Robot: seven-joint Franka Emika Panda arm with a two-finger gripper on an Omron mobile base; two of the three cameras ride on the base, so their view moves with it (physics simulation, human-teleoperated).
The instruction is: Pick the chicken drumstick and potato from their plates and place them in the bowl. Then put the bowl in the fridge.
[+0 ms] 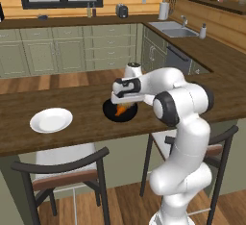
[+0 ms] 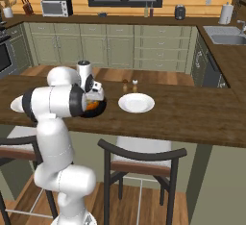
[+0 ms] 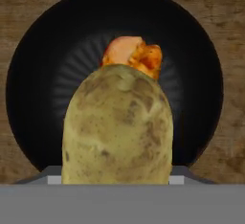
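Note:
The yellowish-tan potato (image 3: pixel 117 127) fills the front of the hand view, with my gripper (image 1: pixel 124 102) shut on it just above the black bowl (image 3: pixel 43 74). The orange-brown chicken drumstick (image 3: pixel 134 55) lies inside the bowl, partly hidden behind the potato. From the base, the bowl (image 1: pixel 109 111) sits on the wooden counter under the hand, with the drumstick (image 1: pixel 123 108) glowing orange in it. An empty white plate (image 1: pixel 51 119) lies left of the bowl. Another empty white plate (image 2: pixel 136 103) lies right of the bowl (image 2: pixel 98 109). The fridge is out of view.
Two small shakers (image 2: pixel 129 85) stand behind the right plate. Bar stools (image 1: pixel 62 171) are tucked under the counter's near edge. A sink (image 1: pixel 173 28) sits in the far right counter, with green cabinets along the back wall.

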